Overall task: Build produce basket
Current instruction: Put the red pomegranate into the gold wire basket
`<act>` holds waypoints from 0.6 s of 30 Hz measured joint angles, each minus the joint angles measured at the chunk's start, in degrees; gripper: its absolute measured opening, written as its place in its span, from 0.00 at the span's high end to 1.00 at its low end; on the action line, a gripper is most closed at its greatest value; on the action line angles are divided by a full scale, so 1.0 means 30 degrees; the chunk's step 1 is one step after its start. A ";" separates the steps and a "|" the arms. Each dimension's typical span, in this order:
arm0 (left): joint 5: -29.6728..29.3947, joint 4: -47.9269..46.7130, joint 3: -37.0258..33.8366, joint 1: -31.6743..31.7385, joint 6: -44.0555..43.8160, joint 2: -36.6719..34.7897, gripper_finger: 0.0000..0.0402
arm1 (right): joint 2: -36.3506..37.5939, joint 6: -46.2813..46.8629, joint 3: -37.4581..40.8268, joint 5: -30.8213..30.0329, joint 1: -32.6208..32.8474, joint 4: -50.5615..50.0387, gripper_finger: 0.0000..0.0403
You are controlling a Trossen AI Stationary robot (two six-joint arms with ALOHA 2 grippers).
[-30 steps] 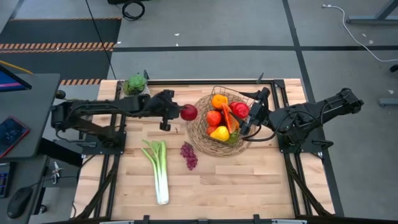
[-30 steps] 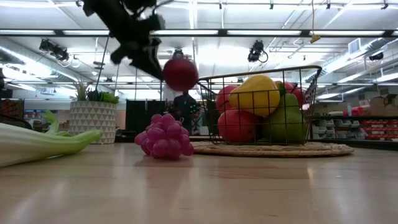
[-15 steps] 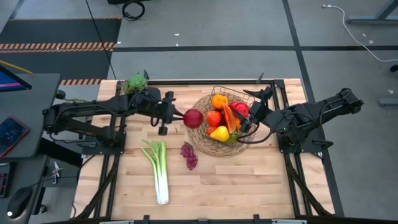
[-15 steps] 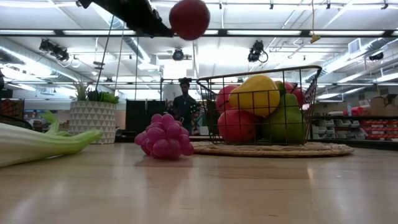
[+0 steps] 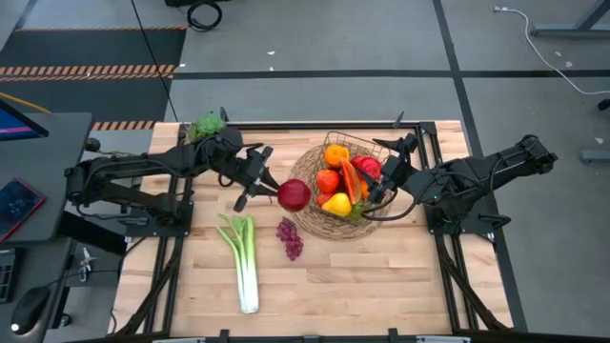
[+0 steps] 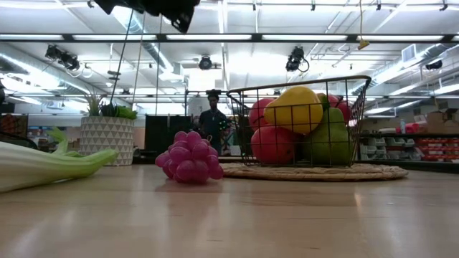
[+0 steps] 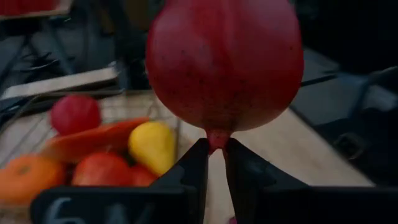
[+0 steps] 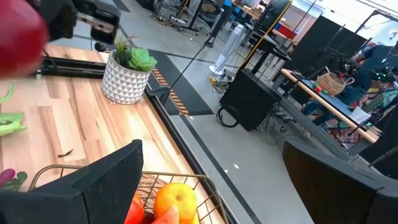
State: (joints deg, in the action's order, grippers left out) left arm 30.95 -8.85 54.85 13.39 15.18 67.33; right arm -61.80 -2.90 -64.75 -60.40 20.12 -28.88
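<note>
Beside the produce basket (image 5: 310,214) is the left gripper (image 5: 272,191), its fingers pinched on a red pomegranate (image 5: 294,194) by its stem end.

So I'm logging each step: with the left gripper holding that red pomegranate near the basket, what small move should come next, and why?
Probably carry it a little farther over the brown wire-mesh basket. The left gripper pinches the round red pomegranate by its stem end above the woven rim, short of the fruit pile.
</note>
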 joint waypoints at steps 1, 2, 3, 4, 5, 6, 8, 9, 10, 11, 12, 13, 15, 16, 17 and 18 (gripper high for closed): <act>0.0567 0.0232 0.0000 0.0020 -0.0149 0.0003 0.86 | 0.0000 0.0001 0.0000 0.0000 0.0000 0.0000 0.03; 0.1100 0.0635 0.0000 0.0020 -0.0344 0.0007 0.86 | 0.0000 0.0001 0.0000 0.0005 0.0000 0.0000 0.03; 0.1528 0.1119 0.0000 0.0020 -0.0392 0.0007 0.86 | 0.0000 0.0001 0.0000 0.0007 0.0000 0.0000 0.03; 0.1904 0.1560 0.0000 0.0020 -0.0446 0.0007 0.86 | 0.0000 0.0001 0.0000 0.0005 0.0000 0.0000 0.03; 0.2252 0.2028 0.0000 0.0017 -0.0567 0.0007 0.86 | 0.0000 0.0001 0.0000 0.0007 0.0000 0.0000 0.03; 0.2625 0.2578 0.0000 0.0013 -0.0956 0.0007 0.86 | 0.0000 0.0003 0.0000 0.0007 0.0000 0.0000 0.03; 0.3510 0.3925 0.0000 0.0114 -0.1834 0.0007 0.86 | 0.0000 0.0226 0.0000 0.0001 0.0038 -0.0149 0.03; 0.4083 0.4516 0.0000 0.0151 -0.2282 0.0007 0.86 | 0.0001 0.0411 0.0000 0.0003 0.0072 -0.0384 0.03; 0.4657 0.4977 0.0000 0.0204 -0.2654 0.0007 0.86 | 0.0022 0.0577 0.0000 0.0000 0.0132 -0.0709 0.03; 0.5189 0.5394 0.0000 0.0232 -0.3051 0.0007 0.87 | 0.0066 0.0736 0.0015 0.0000 0.0182 -0.1071 0.03; 0.5681 0.5819 0.0000 0.0232 -0.3462 0.0007 0.87 | 0.0107 0.0978 0.0015 0.0000 0.0217 -0.1411 0.03; 0.6165 0.6248 0.0000 0.0232 -0.3789 0.0007 0.87 | 0.0183 0.1268 0.0015 -0.0004 0.0248 -0.1739 0.03; 0.6938 0.7170 0.0000 0.0224 -0.4467 0.0007 0.86 | 0.0356 0.1876 0.0015 0.0000 0.0264 -0.2390 0.03; 0.7075 0.7717 0.0000 0.0189 -0.4889 0.0007 0.86 | 0.0425 0.2215 0.0015 0.0000 0.0258 -0.2654 0.03; 0.7131 0.8318 0.0000 0.0159 -0.5225 0.0007 0.86 | 0.0489 0.2553 0.0015 0.0000 0.0251 -0.2957 0.03; 0.7130 0.8934 0.0000 0.0159 -0.5500 0.0007 0.85 | 0.0520 0.2878 0.0015 0.0000 0.0252 -0.3261 0.03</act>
State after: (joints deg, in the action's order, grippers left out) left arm 52.34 17.96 54.85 13.87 -1.32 67.35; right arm -60.24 5.74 -64.71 -60.40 20.88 -38.67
